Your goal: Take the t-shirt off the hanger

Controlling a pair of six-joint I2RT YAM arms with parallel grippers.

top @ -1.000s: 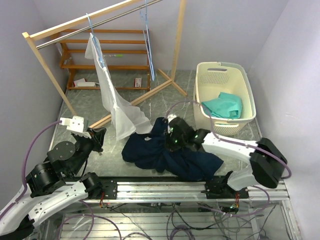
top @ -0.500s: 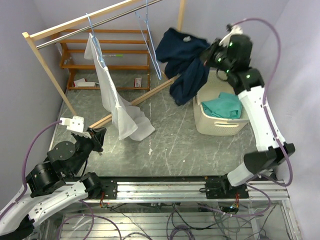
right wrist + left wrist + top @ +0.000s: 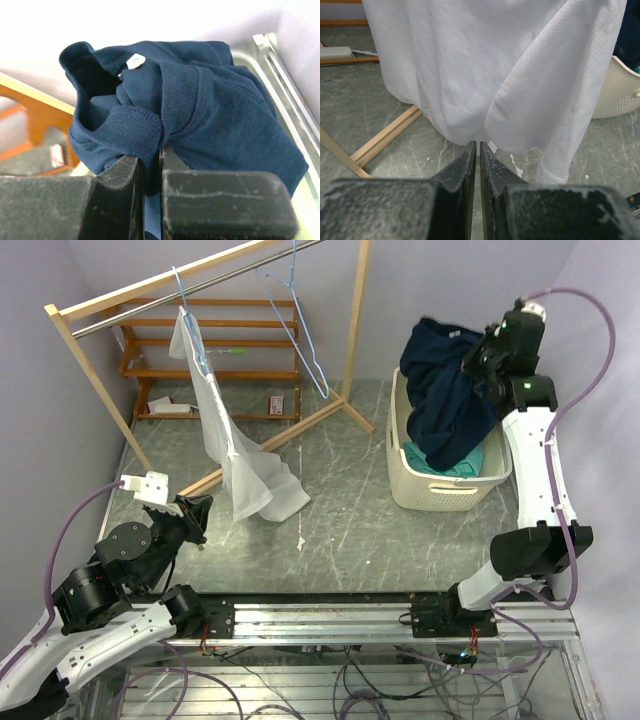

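A navy t-shirt [image 3: 445, 400] hangs from my right gripper [image 3: 482, 358] over the white laundry basket [image 3: 402, 455], its lower part sagging into it. In the right wrist view the gripper [image 3: 150, 160] is shut on a fold of the navy shirt [image 3: 225, 125] near the collar. An empty blue hanger [image 3: 300, 340] hangs on the metal rail [image 3: 200, 288]. A white t-shirt [image 3: 235, 455] hangs from another blue hanger [image 3: 190, 330], its hem above the floor. My left gripper [image 3: 195, 515] is shut and empty, low in front of the white shirt [image 3: 485, 65], fingertips [image 3: 470, 150] just short of it.
A wooden clothes rack [image 3: 100, 305] stands at the back left with a floor brace [image 3: 280, 435] running diagonally. A wooden shelf [image 3: 215, 340] stands behind it. A teal cloth [image 3: 445, 468] lies in the basket. Purple walls close in both sides.
My right arm lifted the navy t-shirt off the floor, swung it up and to the right, and now holds it over the basket. The left arm has not moved.
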